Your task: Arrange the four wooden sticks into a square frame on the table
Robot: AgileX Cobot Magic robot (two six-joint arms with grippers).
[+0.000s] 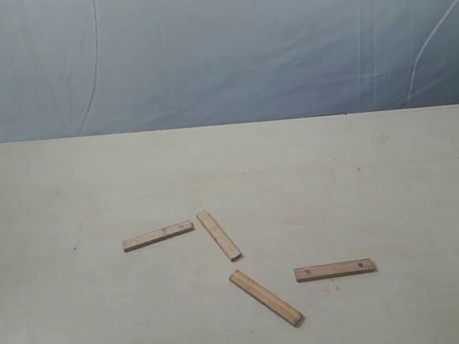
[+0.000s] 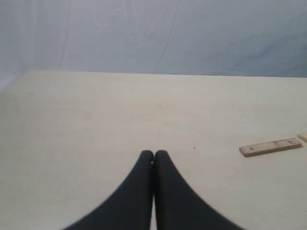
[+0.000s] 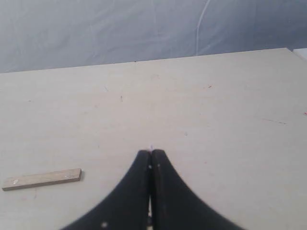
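Note:
Four light-brown wooden sticks lie scattered and apart on the pale table (image 1: 60, 198), forming no square. In the exterior view, one stick (image 1: 158, 235) lies left, a second (image 1: 219, 235) slants beside it, a third (image 1: 265, 297) lies diagonally nearer the front, and a fourth (image 1: 335, 269) with two dark holes lies right. Neither arm shows in the exterior view. My left gripper (image 2: 154, 153) is shut and empty over bare table, with a holed stick (image 2: 271, 147) off to its side. My right gripper (image 3: 151, 153) is shut and empty too, a stick (image 3: 41, 178) lying off to its side.
A blue-grey cloth backdrop (image 1: 217, 50) hangs behind the table's far edge. A sliver of another stick (image 2: 303, 137) shows at the frame edge in the left wrist view. Faint specks mark the table.

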